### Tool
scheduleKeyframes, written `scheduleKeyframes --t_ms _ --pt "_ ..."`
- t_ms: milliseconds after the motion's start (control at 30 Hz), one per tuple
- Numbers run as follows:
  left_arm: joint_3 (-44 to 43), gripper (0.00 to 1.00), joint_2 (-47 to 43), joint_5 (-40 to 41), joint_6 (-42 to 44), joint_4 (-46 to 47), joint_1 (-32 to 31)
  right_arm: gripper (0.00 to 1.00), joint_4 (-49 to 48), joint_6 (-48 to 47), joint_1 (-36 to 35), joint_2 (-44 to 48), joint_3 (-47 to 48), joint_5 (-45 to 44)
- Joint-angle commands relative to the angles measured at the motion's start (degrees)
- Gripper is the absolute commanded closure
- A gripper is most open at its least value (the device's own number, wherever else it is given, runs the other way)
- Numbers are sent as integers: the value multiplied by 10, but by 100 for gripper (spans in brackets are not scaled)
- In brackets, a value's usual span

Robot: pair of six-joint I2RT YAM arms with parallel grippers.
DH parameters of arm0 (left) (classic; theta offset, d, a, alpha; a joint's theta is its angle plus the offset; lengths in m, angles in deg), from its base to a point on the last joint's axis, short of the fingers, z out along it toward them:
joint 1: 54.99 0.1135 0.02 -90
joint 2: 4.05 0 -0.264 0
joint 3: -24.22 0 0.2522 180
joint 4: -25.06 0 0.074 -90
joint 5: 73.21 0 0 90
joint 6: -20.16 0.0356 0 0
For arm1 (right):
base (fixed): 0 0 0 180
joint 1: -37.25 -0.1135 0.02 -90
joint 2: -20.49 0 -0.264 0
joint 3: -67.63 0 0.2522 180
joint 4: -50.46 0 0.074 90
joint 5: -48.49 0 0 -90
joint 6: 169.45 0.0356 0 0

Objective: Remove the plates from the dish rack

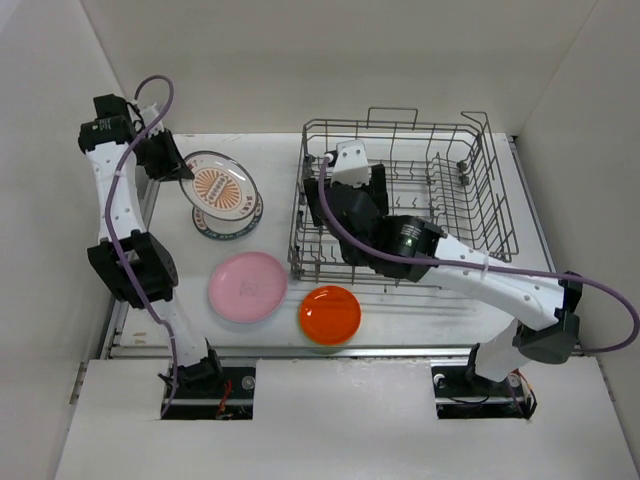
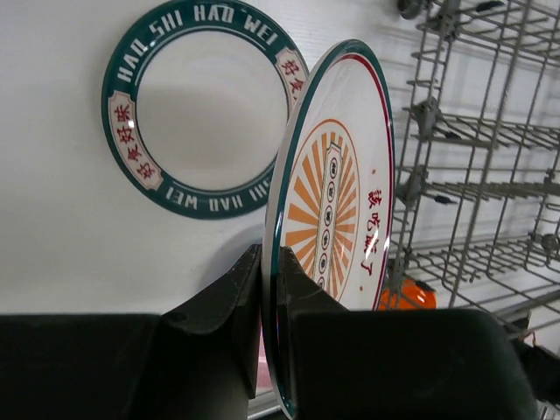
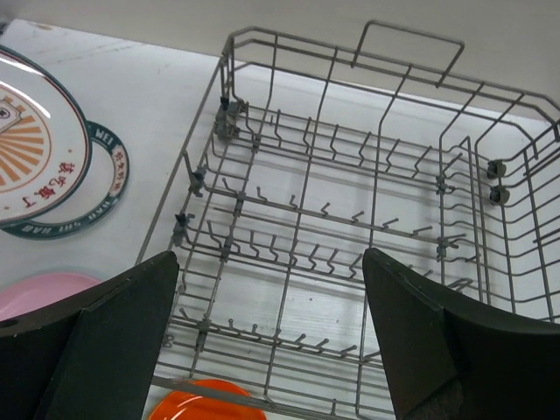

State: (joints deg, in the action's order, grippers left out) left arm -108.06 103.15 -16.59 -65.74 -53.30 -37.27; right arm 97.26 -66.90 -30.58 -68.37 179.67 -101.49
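Note:
My left gripper [image 2: 269, 262] is shut on the rim of a plate with a dark rim and orange sunburst centre [image 2: 337, 192], which it holds on edge. In the top view this plate [image 1: 220, 185] hangs tilted over a white plate with a green lettered rim [image 1: 228, 228], at the left gripper [image 1: 172, 165]. The pink plate [image 1: 248, 286] and the orange plate [image 1: 330, 313] lie flat on the table in front of the dish rack [image 1: 470, 190]. My right gripper [image 3: 267, 255] stands open above the rack's left part [image 1: 340, 195], holding nothing. No plate shows among the rack's tines [image 3: 350, 201].
White walls close in the table [image 1: 260, 150] on the left, back and right. The rack's raised wire handles [image 3: 411, 39] stand at its far side. The green-rimmed plate [image 2: 122, 131] lies just left of the rack [image 2: 472, 175].

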Motion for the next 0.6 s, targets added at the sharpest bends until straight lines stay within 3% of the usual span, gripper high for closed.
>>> scheduleKeyframes --t_ms 0,167,333,500,567 --pt "6 100 35 16 -51 67 -8 8 44 59 13 0 -15 26" --pt "-16 100 98 47 -77 93 -8 8 55 80 35 24 -34 43" --pt "-16 90 158 83 -66 98 -8 8 68 101 52 36 -39 48" --pt "-31 65 200 119 -9 40 -21 8 86 120 63 41 -34 56" --pt "-21 46 206 140 22 34 -36 8 86 121 68 47 -34 62"
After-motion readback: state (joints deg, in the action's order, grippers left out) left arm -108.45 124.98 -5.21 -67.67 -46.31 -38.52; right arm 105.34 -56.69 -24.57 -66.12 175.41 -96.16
